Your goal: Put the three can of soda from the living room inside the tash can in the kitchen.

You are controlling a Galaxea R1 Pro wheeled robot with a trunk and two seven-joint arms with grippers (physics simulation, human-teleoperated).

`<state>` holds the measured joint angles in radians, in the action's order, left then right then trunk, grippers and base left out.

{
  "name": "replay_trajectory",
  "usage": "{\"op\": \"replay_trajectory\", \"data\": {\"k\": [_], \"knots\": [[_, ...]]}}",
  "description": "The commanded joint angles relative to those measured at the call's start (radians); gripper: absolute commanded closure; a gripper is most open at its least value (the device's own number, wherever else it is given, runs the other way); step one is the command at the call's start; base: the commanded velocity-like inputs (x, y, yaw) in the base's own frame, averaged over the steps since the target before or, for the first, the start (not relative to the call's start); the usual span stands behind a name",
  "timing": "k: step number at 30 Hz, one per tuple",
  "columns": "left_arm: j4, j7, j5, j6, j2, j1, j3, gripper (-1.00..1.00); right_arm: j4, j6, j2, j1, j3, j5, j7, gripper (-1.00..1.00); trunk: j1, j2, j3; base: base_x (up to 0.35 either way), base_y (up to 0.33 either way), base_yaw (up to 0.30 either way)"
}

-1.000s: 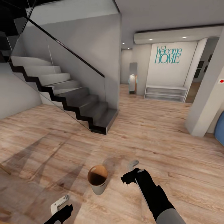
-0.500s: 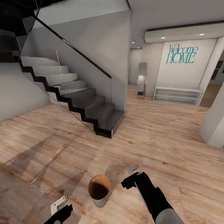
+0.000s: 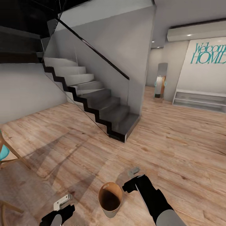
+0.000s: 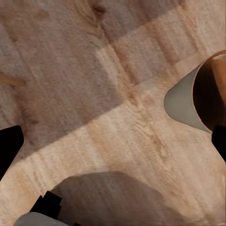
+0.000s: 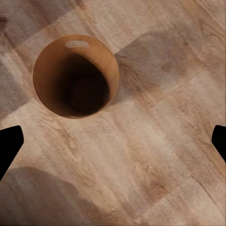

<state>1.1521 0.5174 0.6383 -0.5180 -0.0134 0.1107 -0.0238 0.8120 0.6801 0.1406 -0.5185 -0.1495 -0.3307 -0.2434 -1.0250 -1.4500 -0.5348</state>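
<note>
The trash can (image 3: 110,199), grey outside and tan-brown inside, stands on the light wood floor between my two arms. From above, the trash can (image 5: 75,75) shows a dark inside with nothing in it. Its side wall also appears as the trash can (image 4: 188,101) at the frame edge. My right gripper (image 3: 130,179) hovers open just right of the bin, fingers wide apart, as the right gripper (image 5: 113,143) confirms. My left gripper (image 3: 64,206) is low at the left and open, holding nothing, as the left gripper (image 4: 113,146) shows. The soda cans are out of view.
A grey staircase (image 3: 106,110) with a glass balustrade rises at the centre left. Behind it a wall carries teal "Welcome HOME" lettering (image 3: 208,55) above a low white shelf (image 3: 201,100). A wooden chair with a teal seat (image 3: 6,153) stands at the left edge.
The camera has swung left, so stairs and lettering slid right and the chair came into view. The bin now sits lower in the picture, nearer my right gripper. Both grippers stay open.
</note>
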Motion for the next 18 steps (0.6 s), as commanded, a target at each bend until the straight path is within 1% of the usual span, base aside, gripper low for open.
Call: {"op": "replay_trajectory", "data": {"k": [1, 5, 7, 9, 12, 18], "knots": [[0.0, 0.001, -0.001, -0.013, 0.0, 0.003, 0.001, -1.0, -0.003, 0.0, 0.0, -0.001, 0.0, 0.0, 0.0, -1.0, 0.0, 0.0, 0.0, 0.012, 0.0, 0.297], [-0.005, 0.002, -0.002, -0.037, 0.001, 0.009, 0.003, -1.0, -0.014, 0.001, 0.001, -0.003, 0.0, 0.001, 0.001, -1.0, 0.0, 0.0, 0.0, 0.007, 0.0, 0.297], [-0.024, 0.002, -0.004, -0.043, 0.001, 0.011, 0.001, -1.0, -0.023, 0.001, 0.002, -0.004, 0.001, 0.001, 0.001, -1.0, 0.0, 0.0, 0.0, 0.003, 0.0, 0.287], [-0.046, 0.002, -0.005, -0.028, 0.0, 0.012, -0.001, -1.0, -0.029, 0.001, 0.002, -0.004, 0.001, 0.002, 0.001, -1.0, 0.0, 0.0, 0.0, 0.005, 0.0, 0.198], [-0.063, 0.001, -0.005, -0.004, 0.0, 0.013, -0.003, -1.0, -0.036, 0.0, 0.001, -0.004, 0.006, 0.003, -0.001, -1.0, 0.0, 0.0, 0.0, 0.127, 0.0, 0.076], [-0.071, -0.004, -0.003, 0.008, 0.0, 0.014, -0.004, -1.0, -0.094, -0.005, 0.001, -0.005, 0.024, 0.008, 0.0, -1.0, 0.0, 0.0, 0.0, 0.296, 0.0, 0.017]]}}
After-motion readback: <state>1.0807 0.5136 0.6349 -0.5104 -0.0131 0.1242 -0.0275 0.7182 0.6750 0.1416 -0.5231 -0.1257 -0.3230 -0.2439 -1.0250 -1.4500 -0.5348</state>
